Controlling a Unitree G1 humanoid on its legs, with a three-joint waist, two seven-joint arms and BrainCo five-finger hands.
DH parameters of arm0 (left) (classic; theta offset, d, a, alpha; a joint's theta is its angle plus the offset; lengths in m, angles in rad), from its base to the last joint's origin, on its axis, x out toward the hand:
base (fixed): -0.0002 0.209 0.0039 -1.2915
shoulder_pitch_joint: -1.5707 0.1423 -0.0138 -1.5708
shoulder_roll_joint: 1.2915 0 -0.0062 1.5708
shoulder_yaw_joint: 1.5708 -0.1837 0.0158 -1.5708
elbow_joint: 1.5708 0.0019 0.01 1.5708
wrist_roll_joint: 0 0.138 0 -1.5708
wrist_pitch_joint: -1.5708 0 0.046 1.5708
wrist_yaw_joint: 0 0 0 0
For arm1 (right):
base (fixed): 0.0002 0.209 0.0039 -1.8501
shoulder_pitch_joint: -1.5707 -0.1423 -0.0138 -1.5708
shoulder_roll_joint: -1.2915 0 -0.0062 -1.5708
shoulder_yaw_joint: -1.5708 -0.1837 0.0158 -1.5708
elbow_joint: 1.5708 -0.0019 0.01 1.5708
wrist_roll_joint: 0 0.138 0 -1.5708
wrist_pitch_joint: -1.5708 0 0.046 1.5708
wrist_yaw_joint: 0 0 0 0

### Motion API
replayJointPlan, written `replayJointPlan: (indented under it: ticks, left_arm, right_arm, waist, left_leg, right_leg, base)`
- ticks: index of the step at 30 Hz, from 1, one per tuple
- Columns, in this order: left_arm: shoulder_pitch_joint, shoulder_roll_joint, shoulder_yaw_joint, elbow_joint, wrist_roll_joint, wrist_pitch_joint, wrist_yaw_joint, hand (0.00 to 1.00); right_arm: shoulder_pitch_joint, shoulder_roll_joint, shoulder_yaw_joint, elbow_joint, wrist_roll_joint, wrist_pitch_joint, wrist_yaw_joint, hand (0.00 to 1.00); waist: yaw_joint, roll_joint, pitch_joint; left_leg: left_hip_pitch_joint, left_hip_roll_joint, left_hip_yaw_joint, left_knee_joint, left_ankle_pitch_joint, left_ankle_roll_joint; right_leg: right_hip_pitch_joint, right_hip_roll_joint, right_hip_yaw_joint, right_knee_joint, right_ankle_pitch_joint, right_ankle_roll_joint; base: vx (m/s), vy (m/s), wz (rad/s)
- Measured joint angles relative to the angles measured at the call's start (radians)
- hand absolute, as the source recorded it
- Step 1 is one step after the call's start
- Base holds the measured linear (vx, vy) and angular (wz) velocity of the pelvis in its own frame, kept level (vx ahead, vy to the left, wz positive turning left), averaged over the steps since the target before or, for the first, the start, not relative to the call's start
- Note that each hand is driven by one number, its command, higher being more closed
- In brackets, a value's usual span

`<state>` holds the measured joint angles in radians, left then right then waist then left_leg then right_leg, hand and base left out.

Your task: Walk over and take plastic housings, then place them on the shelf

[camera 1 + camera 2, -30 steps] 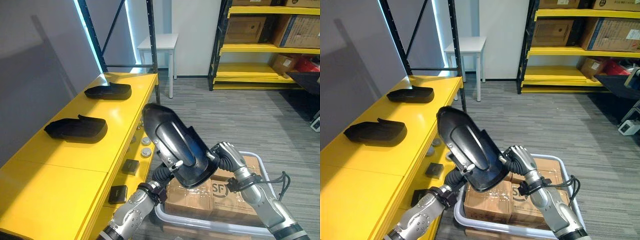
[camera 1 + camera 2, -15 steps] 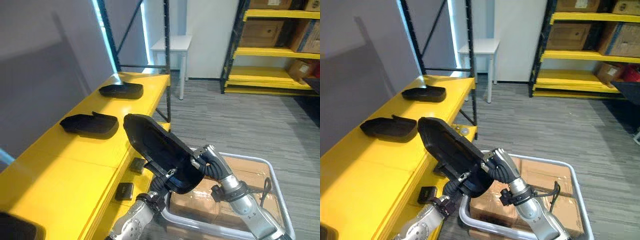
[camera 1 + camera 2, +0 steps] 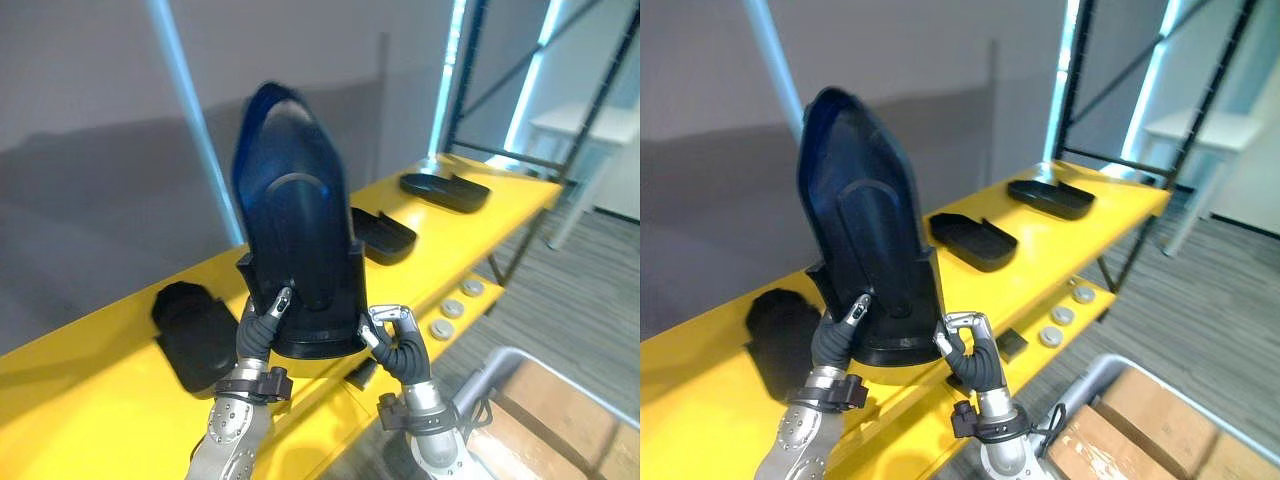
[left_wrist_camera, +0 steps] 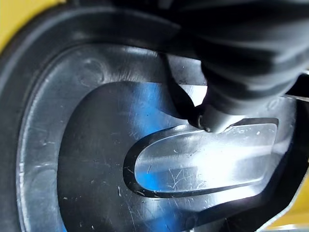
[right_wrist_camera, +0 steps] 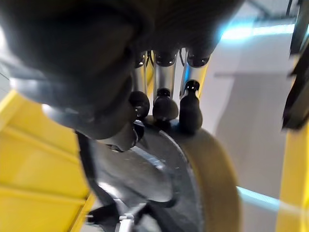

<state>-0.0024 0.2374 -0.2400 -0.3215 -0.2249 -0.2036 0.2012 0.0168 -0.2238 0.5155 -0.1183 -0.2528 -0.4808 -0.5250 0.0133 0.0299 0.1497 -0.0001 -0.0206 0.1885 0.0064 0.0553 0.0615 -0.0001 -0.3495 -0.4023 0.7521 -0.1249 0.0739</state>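
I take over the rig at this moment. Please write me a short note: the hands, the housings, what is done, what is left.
Left hand and right hand: fingers curled on the base of the held housing, black plastic, upright over the yellow shelf.
Done: near housing, middle housing and far housing lie on the shelf.
Left: lay the held housing on the shelf, release.

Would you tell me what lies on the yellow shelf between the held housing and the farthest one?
One black housing lies on the yellow shelf between the held housing and the farthest housing, in both eye views.
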Motion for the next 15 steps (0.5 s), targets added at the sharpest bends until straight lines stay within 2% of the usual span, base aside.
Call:
replayJointPlan:
  ticks: [1,2,4,6,7,8,9,12,13,14,15]
  left_arm:
    - [-0.005,0.025,0.000,-0.021,0.078,-0.019,0.006,1.00]
    - [-0.014,0.057,-0.002,-0.026,0.127,-0.039,0.009,1.00]
    - [-0.043,0.094,-0.005,-0.026,0.178,-0.051,0.019,1.00]
    - [-0.078,0.100,0.002,-0.027,0.194,-0.066,0.056,1.00]
    - [-0.077,0.094,0.035,-0.040,0.193,-0.081,0.095,1.00]
    - [-0.065,0.082,0.059,-0.046,0.194,-0.088,0.116,1.00]
    - [-0.003,0.050,0.131,-0.093,0.211,-0.090,0.175,1.00]
    - [0.091,-0.008,0.194,-0.110,0.211,-0.103,0.226,1.00]
    - [0.137,-0.040,0.203,-0.108,0.210,-0.103,0.229,1.00]
    - [0.183,-0.068,0.210,-0.101,0.208,-0.117,0.227,1.00]
    - [0.200,-0.081,0.210,-0.097,0.208,-0.128,0.227,1.00]
  right_arm:
    - [0.022,0.002,0.004,0.009,-0.010,0.001,-0.015,0.00]
    - [0.037,0.003,0.011,0.018,-0.011,0.001,-0.022,0.00]
    - [0.065,0.003,0.016,0.032,-0.014,0.009,-0.024,0.00]
    - [0.104,0.003,0.009,0.036,-0.024,0.025,-0.025,0.00]
    - [0.125,0.003,0.001,0.068,-0.022,0.034,-0.023,0.00]
    - [0.132,0.002,-0.006,0.084,-0.015,0.040,-0.019,0.00]
    - [0.139,-0.007,-0.023,0.094,0.026,0.061,0.006,0.00]
    - [0.156,0.004,-0.104,0.092,0.086,0.076,0.041,0.00]
    - [0.186,0.008,-0.155,0.085,0.089,0.082,0.043,0.00]
    - [0.226,0.011,-0.202,0.067,0.091,0.095,0.041,0.00]
    - [0.252,0.011,-0.222,0.048,0.095,0.097,0.036,0.00]
  waist:
    - [-0.008,-0.001,0.000]
    - [-0.014,-0.004,-0.001]
    - [-0.025,-0.013,-0.005]
    - [-0.038,-0.021,-0.004]
    - [-0.034,-0.043,-0.008]
    - [-0.029,-0.045,-0.010]
    - [-0.020,-0.043,-0.011]
    - [-0.025,-0.038,0.007]
    - [-0.030,-0.038,0.015]
    - [-0.034,-0.040,0.018]
    - [-0.034,-0.042,0.019]
  left_leg:
    - [-0.001,-0.002,-0.055,-0.001,0.000,0.000]
    - [-0.002,-0.012,-0.108,-0.001,0.000,0.000]
    - [-0.010,-0.038,-0.175,0.002,0.001,-0.001]
    - [-0.025,-0.065,-0.219,0.015,0.017,0.005]
    - [-0.038,-0.092,-0.221,0.033,0.024,0.006]
    - [-0.046,-0.100,-0.225,0.045,0.023,0.003]
    - [-0.085,-0.103,-0.226,0.076,0.022,-0.004]
    - [-0.132,-0.089,-0.228,0.125,0.018,-0.011]
    - [-0.125,-0.075,-0.182,0.120,-0.014,-0.018]
    - [-0.116,-0.034,-0.073,0.133,-0.051,-0.034]
    - [-0.116,-0.017,-0.020,0.146,-0.068,-0.044]
  right_leg:
    - [-0.016,0.048,0.065,-0.006,-0.026,0.028]
    - [-0.026,0.088,0.115,-0.046,-0.051,0.036]
    - [-0.037,0.133,0.205,-0.124,-0.071,0.044]
    - [-0.033,0.155,0.269,-0.221,-0.070,0.041]
    - [-0.034,0.144,0.278,-0.279,-0.074,0.028]
    - [-0.020,0.137,0.273,-0.296,-0.093,0.023]
    - [0.000,0.142,0.264,-0.373,-0.114,0.018]
    - [0.022,0.154,0.210,-0.420,-0.119,0.021]
    - [0.057,0.154,0.167,-0.428,-0.122,0.016]
    - [0.087,0.149,0.132,-0.432,-0.123,0.015]
    - [0.098,0.140,0.114,-0.432,-0.123,0.015]
  base:
    - [0.06,-0.070,1.44]
    - [0.05,-0.075,1.44]
    - [0.02,-0.074,1.22]
    - [-0.01,-0.145,1.24]
    - [-0.02,-0.171,0.94]
    - [0.00,-0.156,0.44]
    - [0.02,-0.132,0.16]
    - [-0.01,-0.150,0.44]
    - [-0.01,-0.143,0.77]
    - [-0.01,-0.148,0.83]
    - [0.02,-0.138,0.81]
